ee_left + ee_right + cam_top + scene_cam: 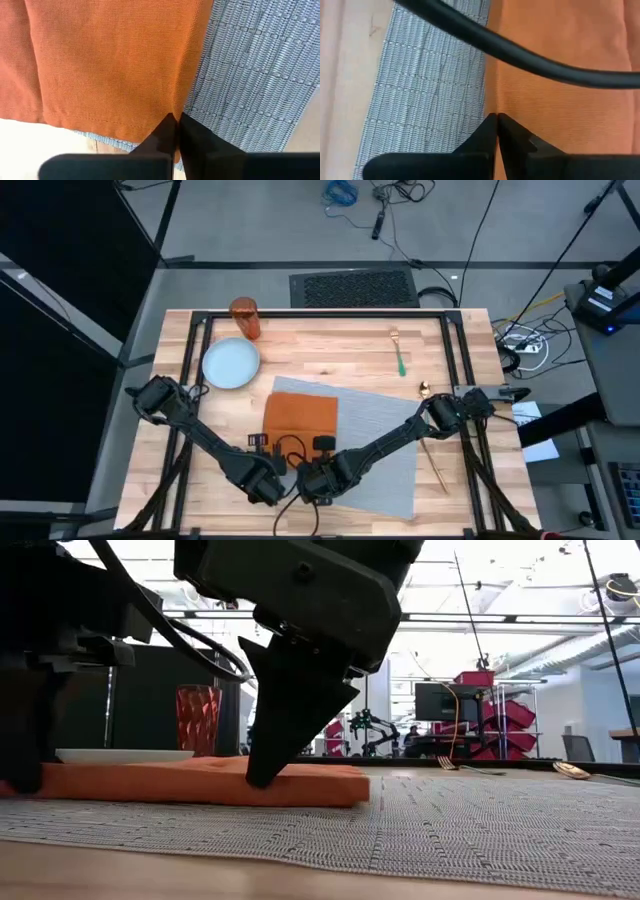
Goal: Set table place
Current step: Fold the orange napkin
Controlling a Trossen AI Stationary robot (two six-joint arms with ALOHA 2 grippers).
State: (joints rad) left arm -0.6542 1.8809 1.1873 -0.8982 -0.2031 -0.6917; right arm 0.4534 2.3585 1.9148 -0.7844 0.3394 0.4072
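Your view from above shows a light-wood table (330, 345). At its far left stands an orange tumbler (245, 318), with a pale-blue plate (231, 364) just in front of it. A grey placemat (385, 435) lies slanted across the table's middle, and a folded orange napkin (300, 420) rests on the mat's left part.

Your left gripper (175, 131) is down at the napkin's near edge, its two fingers pressed together and pinching the orange cloth where it meets the mat. Just beside it, your right gripper (496, 127) is also clenched, nipping the napkin's edge at the border with the grey weave.

Further right, a fork with a green handle (398, 352) lies near the far edge. A gold spoon (432, 448) lies along the mat's right side, partly under your right arm.
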